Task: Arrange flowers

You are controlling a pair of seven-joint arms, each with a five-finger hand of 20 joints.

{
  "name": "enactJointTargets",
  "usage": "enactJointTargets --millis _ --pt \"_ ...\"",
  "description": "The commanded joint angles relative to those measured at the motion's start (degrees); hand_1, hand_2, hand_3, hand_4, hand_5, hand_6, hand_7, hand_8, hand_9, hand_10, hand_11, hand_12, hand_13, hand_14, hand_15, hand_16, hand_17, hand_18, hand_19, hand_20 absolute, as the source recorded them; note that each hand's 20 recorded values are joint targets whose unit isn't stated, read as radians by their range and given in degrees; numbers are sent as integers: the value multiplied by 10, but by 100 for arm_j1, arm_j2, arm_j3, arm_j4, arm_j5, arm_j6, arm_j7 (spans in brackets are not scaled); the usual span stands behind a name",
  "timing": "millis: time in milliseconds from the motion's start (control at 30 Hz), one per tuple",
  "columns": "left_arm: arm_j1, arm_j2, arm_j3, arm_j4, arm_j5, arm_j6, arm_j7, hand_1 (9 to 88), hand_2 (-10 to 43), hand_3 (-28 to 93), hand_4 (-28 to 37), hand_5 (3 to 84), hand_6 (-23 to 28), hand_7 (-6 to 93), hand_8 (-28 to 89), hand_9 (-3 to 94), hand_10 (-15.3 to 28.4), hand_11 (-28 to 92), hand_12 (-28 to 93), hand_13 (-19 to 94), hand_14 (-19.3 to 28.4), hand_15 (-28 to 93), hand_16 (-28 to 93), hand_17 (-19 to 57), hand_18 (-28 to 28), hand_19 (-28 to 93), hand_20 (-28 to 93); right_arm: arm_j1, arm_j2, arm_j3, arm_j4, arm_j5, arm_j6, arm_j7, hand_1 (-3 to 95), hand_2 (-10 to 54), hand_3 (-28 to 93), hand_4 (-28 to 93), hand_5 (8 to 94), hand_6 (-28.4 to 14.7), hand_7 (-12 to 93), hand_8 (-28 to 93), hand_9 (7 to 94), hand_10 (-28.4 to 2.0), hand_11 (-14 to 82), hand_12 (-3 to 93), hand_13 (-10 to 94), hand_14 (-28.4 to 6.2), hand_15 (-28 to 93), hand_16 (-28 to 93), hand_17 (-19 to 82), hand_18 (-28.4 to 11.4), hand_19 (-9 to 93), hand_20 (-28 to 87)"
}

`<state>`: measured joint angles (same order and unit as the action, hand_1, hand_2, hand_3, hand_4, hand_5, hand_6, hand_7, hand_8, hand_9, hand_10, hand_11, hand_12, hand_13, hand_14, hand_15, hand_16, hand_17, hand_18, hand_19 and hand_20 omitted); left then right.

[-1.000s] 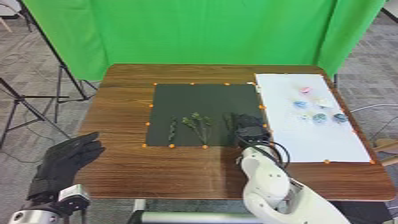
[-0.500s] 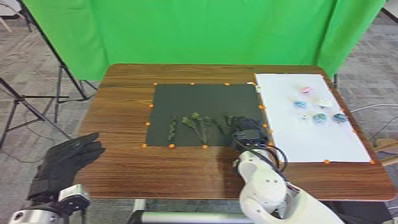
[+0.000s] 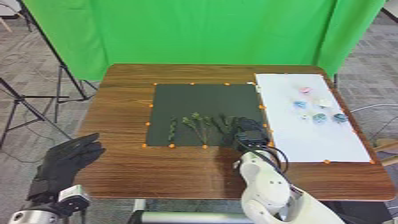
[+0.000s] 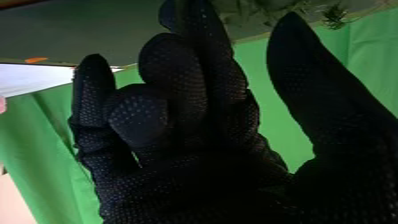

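We see a brown wooden counter (image 3: 178,172), and on it lies a flat black rectangular sheet (image 3: 204,97). On the part of this sheet nearer to us are the green plant stems. One slim dark green stem (image 3: 172,131) lies at the left, roughly straight. Just beside it, to the right, there is a branching green stem (image 3: 195,125) with leafy tips, and they point away from us. More dark green sprigs (image 3: 221,121) lie between this one and our right hand (image 3: 251,134), which is over the near right part of the black sheet. Whether the hand touches these sprigs, we cannot tell.

In the right wrist view, the fingers of our right hand (image 4: 209,182) are loosely bent, the thumb stands well apart from them, and we see nothing grasped.

To the right of the black sheet lies a long white sheet (image 3: 311,142), and on it we have the flower heads: a pink one (image 3: 306,90) farthest from us, then a light blue one (image 3: 300,104) and a cream-white one (image 3: 323,103) beside each other. Nearer to us are a small pale one (image 3: 305,116), a blue-green one (image 3: 320,118) and a dark blue one (image 3: 339,118).

Our left hand (image 3: 64,160) is at the left side of the counter, well apart from the stems, with its fingers released and extended.
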<state>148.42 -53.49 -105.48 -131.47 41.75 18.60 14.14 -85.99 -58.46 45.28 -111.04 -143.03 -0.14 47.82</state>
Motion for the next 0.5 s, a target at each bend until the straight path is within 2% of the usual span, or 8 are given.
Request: enactJointTargets --millis 33,200,233,333,433,500 --pt "153 1 -36 -57 -32 50 52 304 65 800 -95 508 161 147 -83 424 231 412 104 307 284 627 -125 -69 227 621 164 -49 112 58 -161 -33 77 -14 292 -20 790 -187 782 -82 339 -78 680 -223 616 280 622 -219 858 287 261 -284 812 283" --pt "181 -17 -53 -67 -28 58 52 304 66 801 -96 508 161 147 -83 424 231 412 104 307 284 627 -125 -69 227 621 163 9 245 56 -225 -162 220 82 281 -14 789 -185 777 -89 342 -76 674 -230 618 282 616 -226 863 289 261 -284 811 285" --pt "216 2 -41 -73 -54 93 95 304 66 801 -96 507 161 148 -83 424 230 412 104 307 284 627 -125 -69 227 621 163 9 245 89 -217 -170 193 64 280 -14 789 -185 776 -91 343 -76 672 -231 619 282 615 -227 864 289 262 -284 811 285" --pt "171 1 -2 -67 -38 75 84 304 65 801 -96 508 161 148 -83 424 230 412 104 307 284 627 -125 -69 227 621 163 36 325 177 -215 -177 255 63 277 -13 789 -185 768 -97 347 -74 661 -238 623 284 609 -232 867 288 264 -284 810 286" --pt "164 3 -4 -65 -35 74 79 304 67 800 -97 507 161 148 -83 424 230 413 104 307 284 627 -125 -69 227 621 163 60 469 426 -226 -80 323 -77 269 -7 789 -186 733 -112 350 -75 628 -256 624 283 583 -244 870 281 259 -284 806 287" --pt "144 -5 -3 -68 -24 70 66 304 66 801 -97 507 161 148 -83 423 230 413 104 306 284 627 -125 -69 227 622 163 75 588 647 -195 -13 289 -205 265 -4 793 -192 687 -130 313 -82 575 -274 608 267 537 -255 866 257 240 -284 797 292"
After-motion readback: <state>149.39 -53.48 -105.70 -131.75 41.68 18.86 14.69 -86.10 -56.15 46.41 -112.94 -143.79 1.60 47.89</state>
